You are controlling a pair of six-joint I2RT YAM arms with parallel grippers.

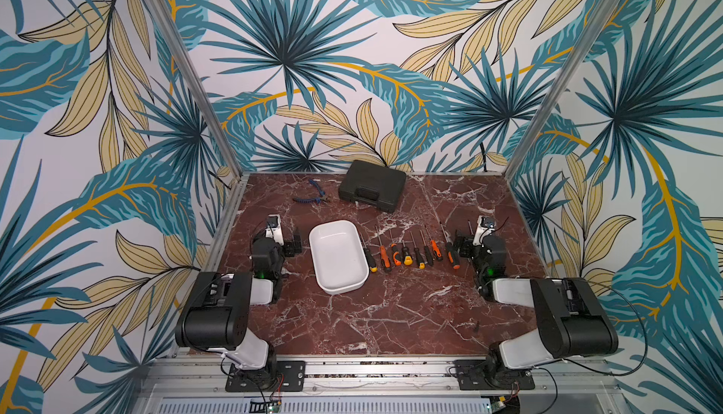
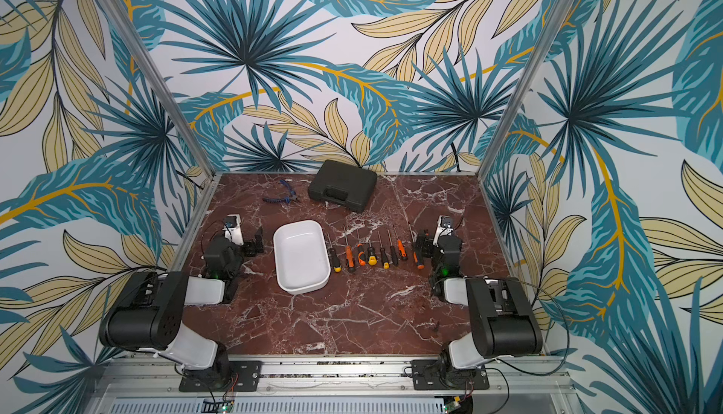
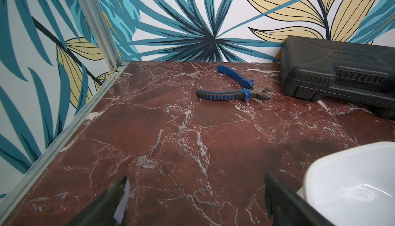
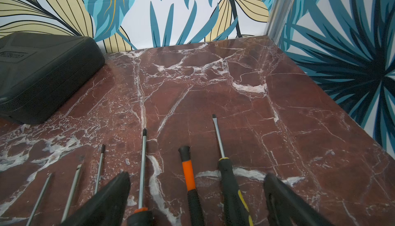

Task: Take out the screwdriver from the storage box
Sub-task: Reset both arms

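Since the storage box (image 1: 338,259) shows only its bare white floor in both top views, we judge that the taking-out step is finished: no screwdriver lies inside it. The screwdrivers (image 1: 396,254) lie in a row on the table (image 1: 371,314), on the tub's right. Their handles point toward the robot and their shafts toward the back wall, and the nearest one lies just beside the tub's right wall. Which of them the task meant we cannot say. The left gripper (image 3: 196,192) sits low beside the tub's left wall, with its jaws spread wide and nothing between them but tabletop. The right gripper (image 4: 197,176) sits low at the far end of the row. It is just as wide and grips nothing, though three handles lie on the table under the gap between its jaws. We think the next move calls for little. If another pick were wanted, the right arm would have to centre on one handle and avoid its close neighbours. The surface is dark red marble with white veins, flat and glossy, so a round handle could roll on it. Toward the back lie a closed black case (image 1: 371,185) and blue-handled cutters (image 1: 313,193), well apart from the tub. Leaf-patterned walls (image 1: 274,59) and aluminium frame posts (image 1: 187,79) enclose the cell.
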